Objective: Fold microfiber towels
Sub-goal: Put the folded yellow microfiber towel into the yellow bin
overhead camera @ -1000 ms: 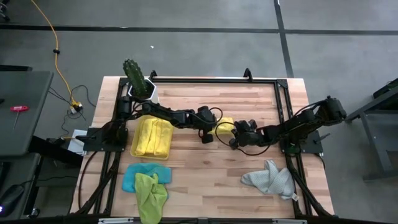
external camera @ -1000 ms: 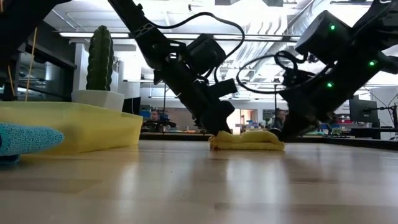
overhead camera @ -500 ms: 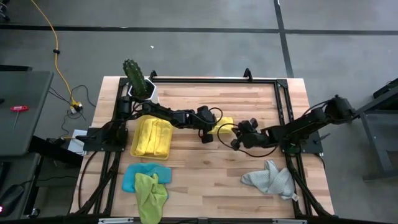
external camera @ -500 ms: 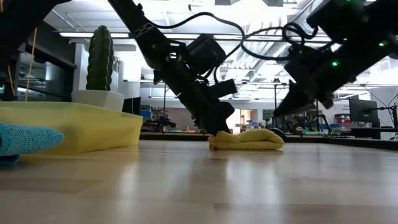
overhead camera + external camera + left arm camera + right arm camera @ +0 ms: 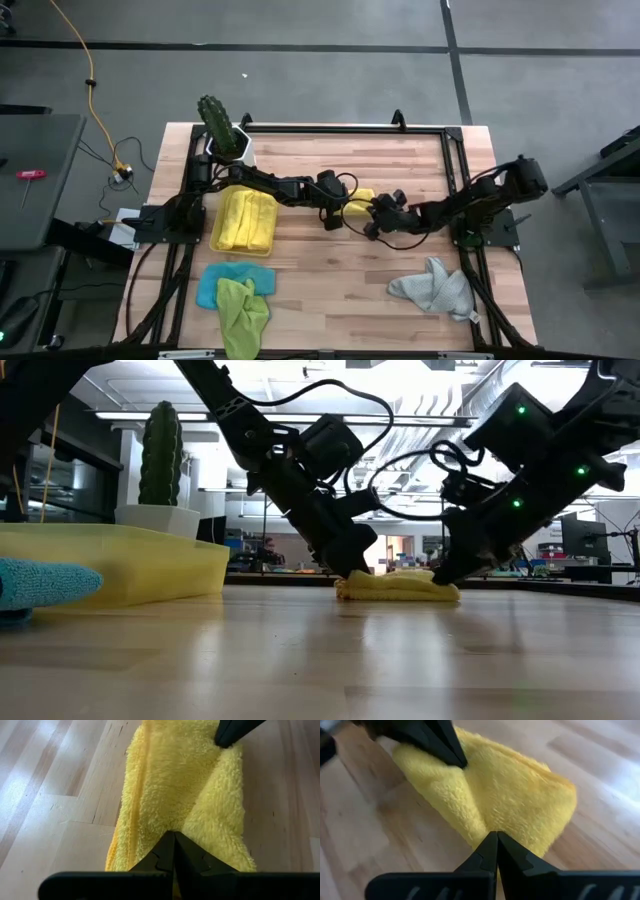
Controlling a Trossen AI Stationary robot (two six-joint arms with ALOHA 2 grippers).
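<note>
Grippers both pinched closed on folded yellow towel [image 5: 361, 198] at table [image 5: 340, 290] centre: left gripper [image 5: 174, 851] on one end, right gripper [image 5: 497, 851] on the opposite end, towel lying flat on wood

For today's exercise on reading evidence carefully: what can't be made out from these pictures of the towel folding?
- High view: the ends of the yellow towel are covered by the left gripper and right gripper.
- Wrist views: whether the shut fingers pinch the cloth or only press it; the tips cover the contact.
- Low view: the blue towel is cut off by the edge.
</note>
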